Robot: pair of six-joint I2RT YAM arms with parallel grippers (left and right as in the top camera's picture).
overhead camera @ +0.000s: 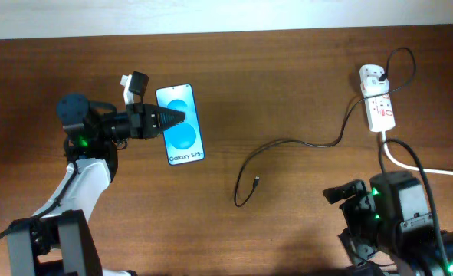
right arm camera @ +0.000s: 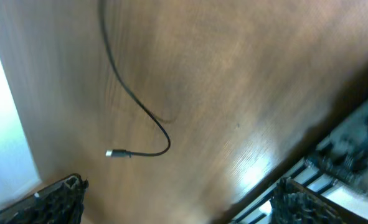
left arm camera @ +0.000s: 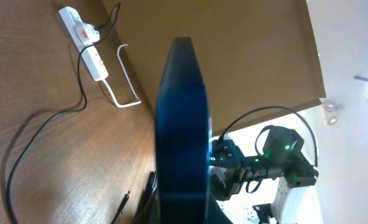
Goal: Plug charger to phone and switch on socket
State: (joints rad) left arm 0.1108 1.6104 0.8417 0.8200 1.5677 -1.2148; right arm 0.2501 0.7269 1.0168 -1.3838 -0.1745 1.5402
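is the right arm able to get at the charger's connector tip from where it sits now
Probably yes. The right gripper is open, and the connector tip of the charger cable lies loose on the table just ahead of it, with nothing between; the left gripper is off at the phone.

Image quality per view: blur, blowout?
Overhead: sharp, evenly lit, phone text legible. Left wrist: phone too close, a blurred dark slab mid-frame; area beyond the table edge blown out. Right wrist: soft throughout, charger connector still discernible; left edge washed out white.
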